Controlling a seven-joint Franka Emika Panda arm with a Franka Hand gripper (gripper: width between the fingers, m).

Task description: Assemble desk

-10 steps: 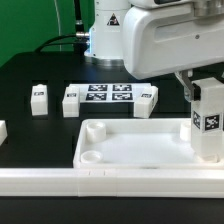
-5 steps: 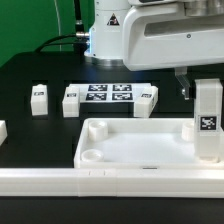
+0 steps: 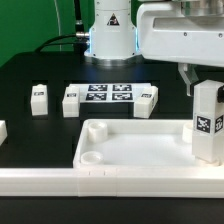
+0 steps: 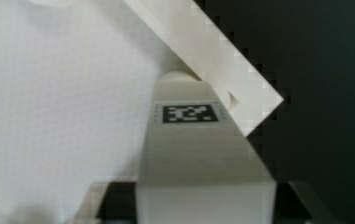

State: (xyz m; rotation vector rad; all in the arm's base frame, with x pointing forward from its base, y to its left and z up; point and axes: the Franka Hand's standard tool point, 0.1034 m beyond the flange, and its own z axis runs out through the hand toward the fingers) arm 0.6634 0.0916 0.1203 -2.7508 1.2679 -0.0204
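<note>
The gripper point(image 3: 204, 86) is clamped on a white leg point(image 3: 208, 122), its fingers point(image 4: 298, 203) pressing on opposite sides. It holds the leg upright, tag facing out, at the end of the tabletop point(image 3: 138, 127) toward the exterior view's right. Whether the leg's foot sits in a corner socket cannot be told. The tabletop lies rim-up on the black desk point(image 3: 30, 70), behind a long white rail point(image 3: 100, 183). Beyond it lie the marker board point(image 3: 108, 96) and loose legs point(image 3: 39, 98).
</note>
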